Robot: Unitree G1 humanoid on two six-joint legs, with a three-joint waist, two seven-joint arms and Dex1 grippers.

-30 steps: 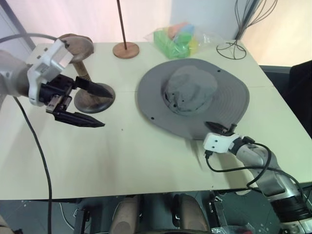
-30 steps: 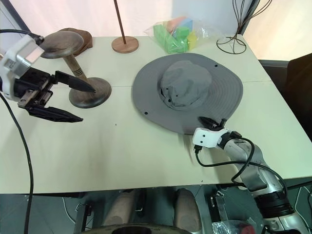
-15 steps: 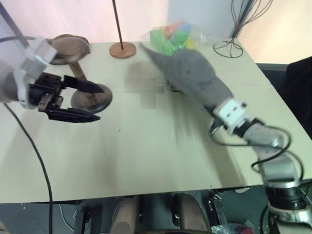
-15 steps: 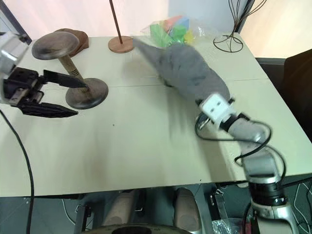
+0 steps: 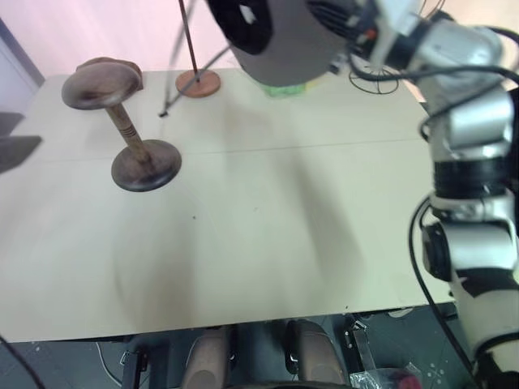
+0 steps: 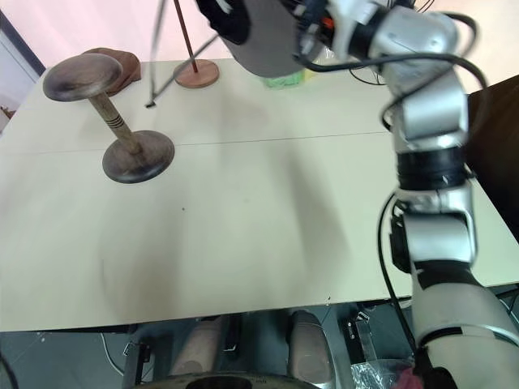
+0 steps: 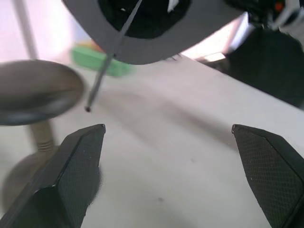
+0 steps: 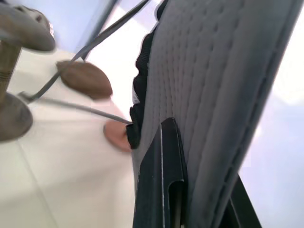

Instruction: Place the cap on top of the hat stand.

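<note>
cap (image 5: 280,40): hanging in the air above the table's far edge, well apart from the hat stand (image 5: 122,121)
right gripper (image 8: 190,190): pinching the brim
left gripper (image 7: 166,156): fingers spreading wide, holding nothing
chin cord (image 5: 182,77): dangling, risking snagging the thin pole (image 5: 190,40)
risk: soft brim slipping or folding, landing off-centre on the dome

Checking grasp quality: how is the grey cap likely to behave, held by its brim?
The cap probably weighs little: the right claw, shut on its brim edge, holds it above the table. The stitched brim looks fairly stiff. Its dangling chin cord may snag.
</note>
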